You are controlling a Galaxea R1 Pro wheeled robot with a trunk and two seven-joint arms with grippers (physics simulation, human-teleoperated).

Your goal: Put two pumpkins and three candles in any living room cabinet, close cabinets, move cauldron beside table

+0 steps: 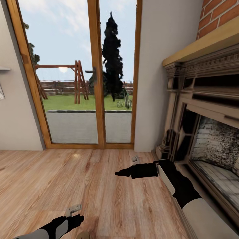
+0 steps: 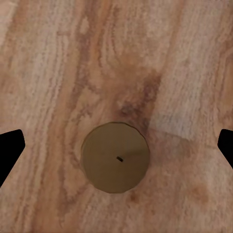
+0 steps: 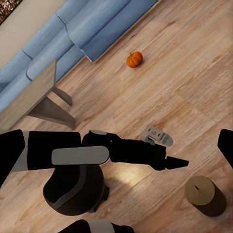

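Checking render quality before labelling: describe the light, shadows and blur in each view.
Head view: bright daylight through the glass door, a pale sheen on the floor, fireplace interior grainy. Left wrist view: soft and blurry, candle evenly lit with a faint shadow. Right wrist view: sharper, a glare patch beside the left arm, the candle and pumpkin casting soft shadows.

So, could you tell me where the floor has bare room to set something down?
The wood floor is bare from the glass doors toward both arms. In the right wrist view, planks lie bare between the pumpkin, the table and the candle. It is crowded around the left gripper, above that candle.
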